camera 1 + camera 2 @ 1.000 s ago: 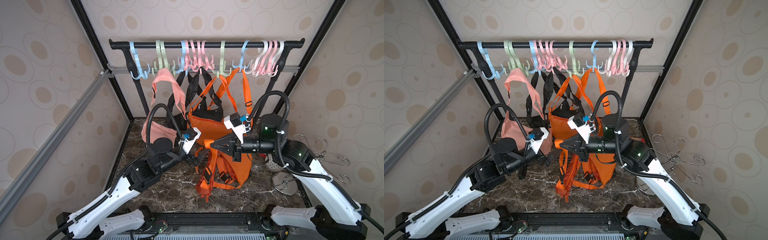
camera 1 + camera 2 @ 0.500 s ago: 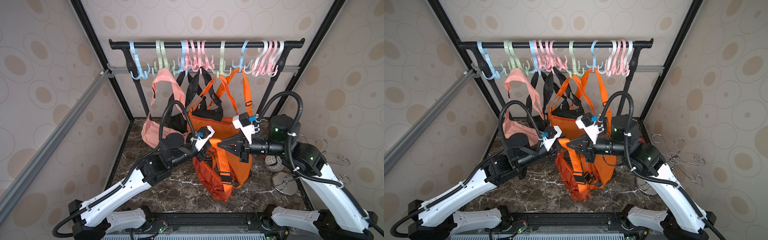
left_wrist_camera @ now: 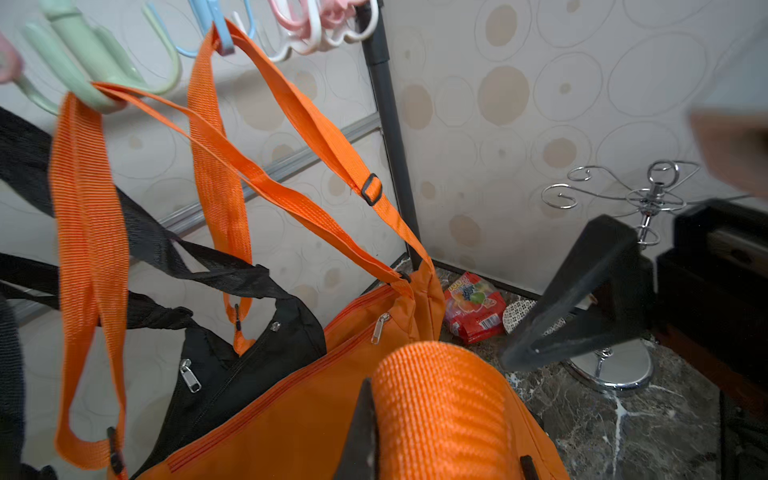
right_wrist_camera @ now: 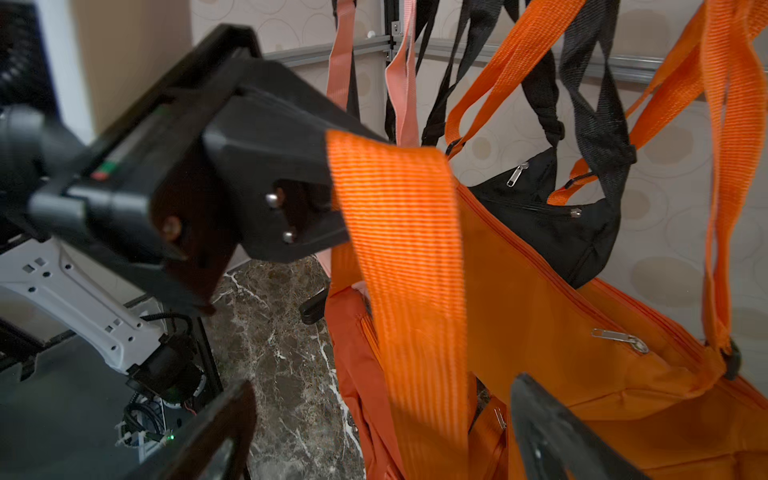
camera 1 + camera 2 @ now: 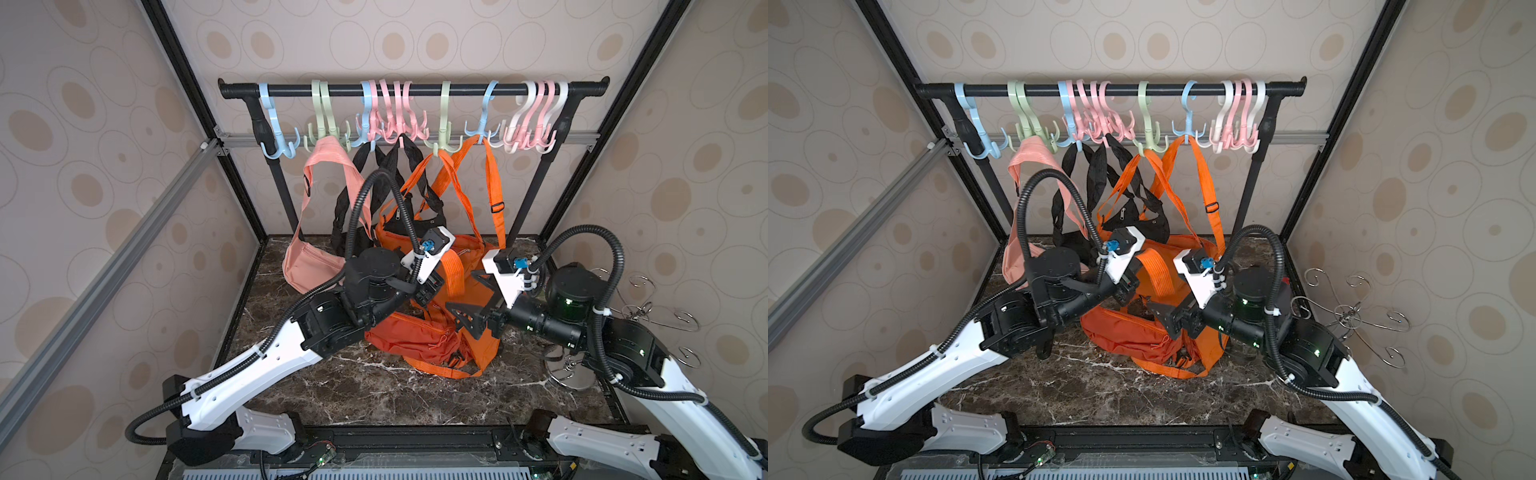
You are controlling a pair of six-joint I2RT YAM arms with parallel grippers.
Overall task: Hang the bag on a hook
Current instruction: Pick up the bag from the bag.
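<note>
The bag (image 5: 415, 338) (image 5: 1129, 332) is dark orange and hangs in the air over the marble table. Its wide orange strap (image 5: 452, 270) (image 5: 1154, 270) (image 3: 440, 407) (image 4: 399, 249) rises from it. My left gripper (image 5: 432, 286) (image 5: 1129, 286) (image 3: 440, 457) is shut on that strap, which drapes over the jaws. My right gripper (image 5: 469, 297) (image 5: 1173, 299) (image 4: 382, 436) stands open just right of it; the strap hangs loose between its spread fingers (image 4: 552, 432). A free blue hook (image 5: 278, 137) and white-pink hooks (image 5: 536, 133) hang on the black rail (image 5: 415, 89).
A pink bag (image 5: 316, 257), a black bag (image 5: 415, 224) and a brighter orange bag (image 5: 469, 257) hang from middle hooks, behind both grippers. A chrome hook stand (image 5: 648, 311) (image 3: 648, 199) and a snack packet (image 3: 473, 307) sit at the right. Black frame posts flank the rail.
The left gripper closed on the strap, then the right gripper let go and opened. The bag's body kept hanging in the air over the table.
</note>
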